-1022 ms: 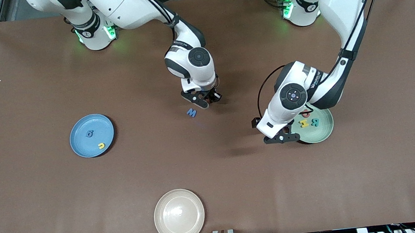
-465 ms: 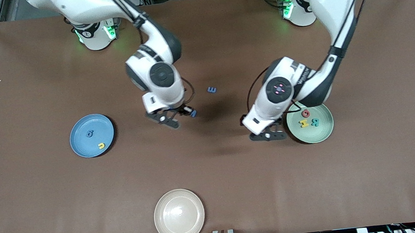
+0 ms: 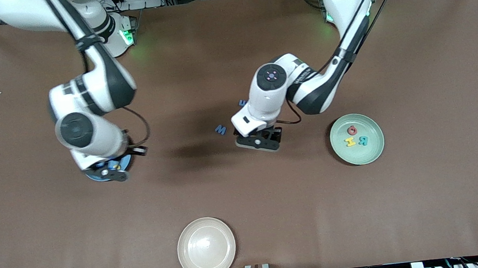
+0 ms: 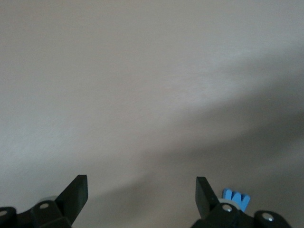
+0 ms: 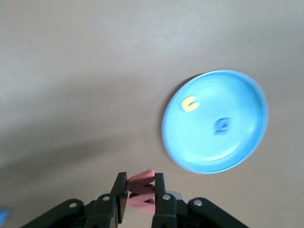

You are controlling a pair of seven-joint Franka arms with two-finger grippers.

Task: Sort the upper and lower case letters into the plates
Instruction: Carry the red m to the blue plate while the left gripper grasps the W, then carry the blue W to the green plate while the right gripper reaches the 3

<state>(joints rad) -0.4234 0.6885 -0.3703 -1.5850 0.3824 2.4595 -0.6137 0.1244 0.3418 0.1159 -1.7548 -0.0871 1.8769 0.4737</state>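
Note:
My right gripper [image 3: 108,170] is over the blue plate [image 3: 91,176], which it mostly hides, and is shut on a coral red letter [image 5: 141,186]. In the right wrist view the blue plate [image 5: 237,95] holds a yellow letter [image 5: 190,104] and a blue letter [image 5: 221,125]. My left gripper [image 3: 260,142] is open and empty, well above the table's middle. A blue M [image 3: 220,129] lies beside it and also shows in the left wrist view [image 4: 236,198]. A blue E [image 3: 242,103] peeks out by the left arm. The pale green plate [image 3: 372,151] holds a coral letter [image 3: 352,130], a yellow H [image 3: 350,142] and a teal R [image 3: 362,140].
A cream-white plate [image 3: 206,248] sits near the table's edge closest to the front camera. The left arm's wrist and forearm hang over the table between the blue E and the green plate.
My right arm swung from the table's middle to over the blue plate with the coral letter. My left arm moved from the green plate to the middle, beside the blue M.

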